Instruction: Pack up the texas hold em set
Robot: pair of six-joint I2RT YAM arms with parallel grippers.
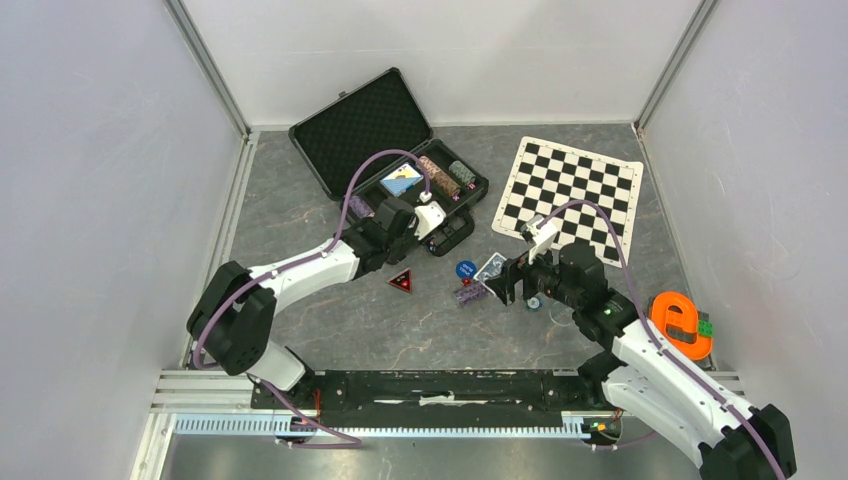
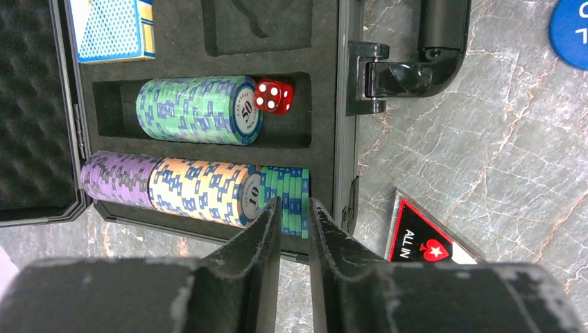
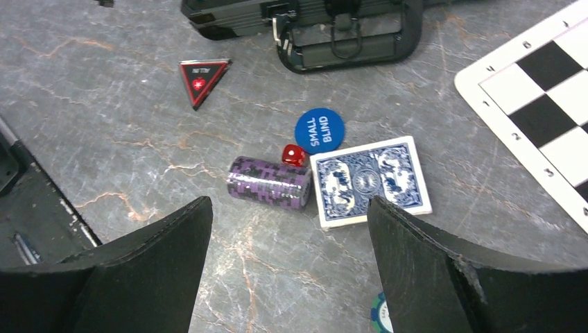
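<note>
The black briefcase lies open at the back. Its foam tray holds a green chip stack, a red die, purple and yellow chips, and a blue-backed deck. My left gripper hovers at the tray's near edge, its jaws a narrow gap apart, around a few green chips. My right gripper stands wide open over the table. Ahead of it lie a purple chip stack, a second red die, a blue button and another deck.
A black triangular "ALL IN" marker lies in front of the case. The checkered chess mat is at the back right and an orange plastic object sits by the right wall. A single chip lies under my right finger.
</note>
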